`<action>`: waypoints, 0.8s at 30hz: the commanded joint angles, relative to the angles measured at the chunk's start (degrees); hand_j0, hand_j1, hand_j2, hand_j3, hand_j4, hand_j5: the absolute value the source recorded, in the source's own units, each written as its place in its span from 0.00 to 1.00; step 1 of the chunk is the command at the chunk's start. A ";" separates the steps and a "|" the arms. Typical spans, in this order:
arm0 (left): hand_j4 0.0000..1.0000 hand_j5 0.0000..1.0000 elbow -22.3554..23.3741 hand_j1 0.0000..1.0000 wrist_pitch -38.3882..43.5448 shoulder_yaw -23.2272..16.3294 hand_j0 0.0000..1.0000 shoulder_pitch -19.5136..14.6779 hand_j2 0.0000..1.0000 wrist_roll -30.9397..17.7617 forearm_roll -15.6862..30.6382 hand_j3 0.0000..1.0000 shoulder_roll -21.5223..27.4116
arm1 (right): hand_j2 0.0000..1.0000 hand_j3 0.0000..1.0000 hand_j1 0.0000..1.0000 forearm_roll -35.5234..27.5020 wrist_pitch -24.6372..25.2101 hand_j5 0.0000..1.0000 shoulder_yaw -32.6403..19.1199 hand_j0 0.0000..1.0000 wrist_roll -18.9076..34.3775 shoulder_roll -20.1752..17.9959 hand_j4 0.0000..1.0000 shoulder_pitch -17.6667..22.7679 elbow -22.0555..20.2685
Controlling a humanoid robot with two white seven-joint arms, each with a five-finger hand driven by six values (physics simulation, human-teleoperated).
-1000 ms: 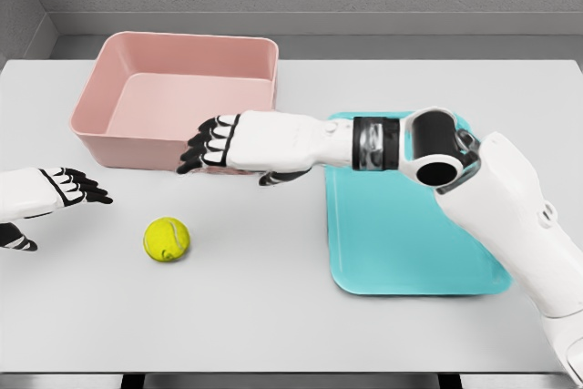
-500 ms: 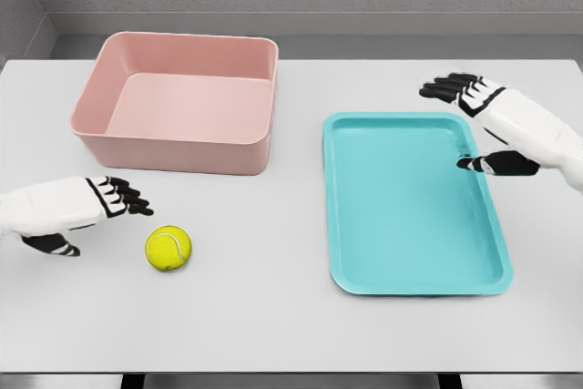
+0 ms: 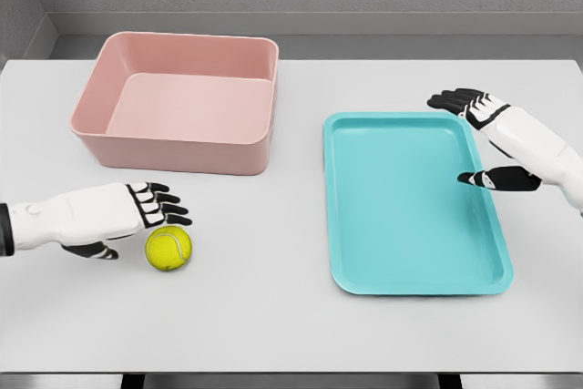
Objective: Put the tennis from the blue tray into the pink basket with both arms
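Observation:
A yellow-green tennis ball (image 3: 168, 249) lies on the white table, left of the blue tray (image 3: 401, 261) and in front of the pink basket (image 3: 173, 145). My left hand (image 3: 137, 220) reaches in from the left and hovers just beside and above the ball, fingers spread, holding nothing. My right hand (image 3: 478, 138) hangs over the tray's right rim, fingers relaxed and open, with nothing in it. The tray holds nothing. The basket holds nothing.
The white table (image 3: 273, 316) ends at a front edge near the bottom of the picture. A grey wall runs behind the basket.
My left hand has slid right until it is next to the ball. My right arm pulled back from the basket across to the tray's right side. The ball rolled slightly toward the table's front edge.

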 commanded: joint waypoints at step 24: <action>1.00 1.00 -0.07 1.00 0.09 -2.99 1.00 -0.26 1.00 -0.06 -0.81 1.00 -4.45 | 1.00 1.00 1.00 -0.47 0.17 1.00 -0.10 1.00 -0.03 0.00 1.00 0.09 0.16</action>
